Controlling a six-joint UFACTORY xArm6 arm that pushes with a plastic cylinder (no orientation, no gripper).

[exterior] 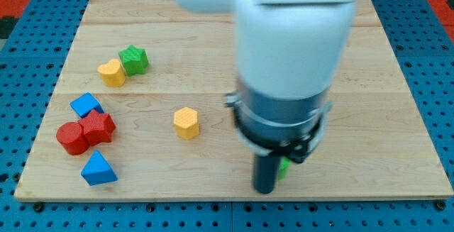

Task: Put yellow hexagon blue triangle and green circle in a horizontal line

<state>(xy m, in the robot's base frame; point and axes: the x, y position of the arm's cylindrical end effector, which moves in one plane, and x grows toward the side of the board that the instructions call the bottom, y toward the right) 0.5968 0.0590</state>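
Evidently my tip (264,189) sits low on the worktop (213,19), near the view's bottom edge, with a sliver of green showing just to its right. That sliver I take to be the green circle (284,168), touching or nearly touching the rod and mostly hidden behind it. As an end effector the rod has nothing to open or close and holds nothing; it can only shove.

Left of my tip and a little higher stands the yellow hexagon (186,123), alone. Far to the left, near my tip's own height, is the blue triangle (98,169). Above it cluster a red cylinder (72,138), a red star-like block (98,127) and a second blue block (86,105). Farther up are a yellow block (112,72) and a green star-like block (133,59), touching.

These pieces look small, rigid and light, likely to slide easily and to spin if pushed off-centre. I would press squarely on a flat face. No containers are present.
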